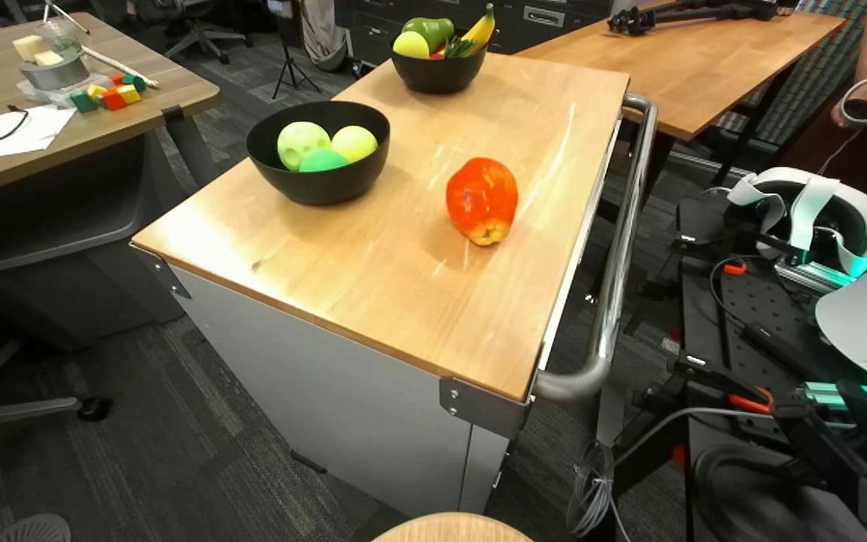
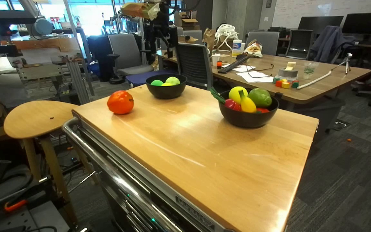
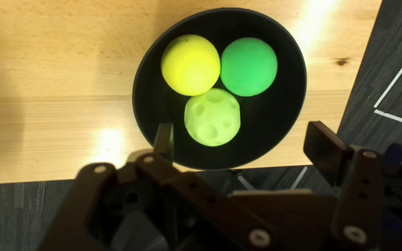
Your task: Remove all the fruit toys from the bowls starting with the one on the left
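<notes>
In the wrist view my gripper (image 3: 241,141) is open, nothing between its fingers. Beyond the fingertips is the left black bowl (image 3: 274,118). It holds a yellow ball-like fruit (image 3: 190,65), a smooth green one (image 3: 249,67) and a dimpled pale-green one (image 3: 212,116), all touching. A red-orange fruit (image 1: 482,199) lies on the wooden top beside that bowl in both exterior views. Another black bowl (image 2: 248,118), at the right, contains a banana (image 2: 247,103), a yellow ball (image 2: 237,93), a big green fruit (image 2: 260,97) and a dark-red one (image 2: 232,105) with green leaves.
Both bowls stand on a wooden cart top (image 1: 403,278) with a metal handle rail (image 1: 618,263). The left bowl sits close to the top's edge. In an exterior view a dark claw-like shape (image 2: 159,27) hangs beyond that bowl; it is my gripper.
</notes>
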`<move>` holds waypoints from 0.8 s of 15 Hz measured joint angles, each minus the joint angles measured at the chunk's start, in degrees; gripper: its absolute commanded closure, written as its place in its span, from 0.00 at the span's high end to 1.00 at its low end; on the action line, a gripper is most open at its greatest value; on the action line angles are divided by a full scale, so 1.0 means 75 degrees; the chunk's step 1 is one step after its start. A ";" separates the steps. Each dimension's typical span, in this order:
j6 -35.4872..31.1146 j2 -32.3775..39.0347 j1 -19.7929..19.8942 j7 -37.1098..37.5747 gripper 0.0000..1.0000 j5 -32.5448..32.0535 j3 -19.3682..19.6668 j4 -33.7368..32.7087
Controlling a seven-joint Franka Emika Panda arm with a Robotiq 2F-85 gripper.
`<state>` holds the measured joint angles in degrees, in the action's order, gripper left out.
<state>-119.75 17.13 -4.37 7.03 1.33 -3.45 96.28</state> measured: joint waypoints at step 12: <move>-0.1143 0.1051 -0.0002 0.0549 0.86 0.0000 0.0141 -0.0148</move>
<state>-128.32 25.02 -4.39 11.15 1.33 -2.39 95.17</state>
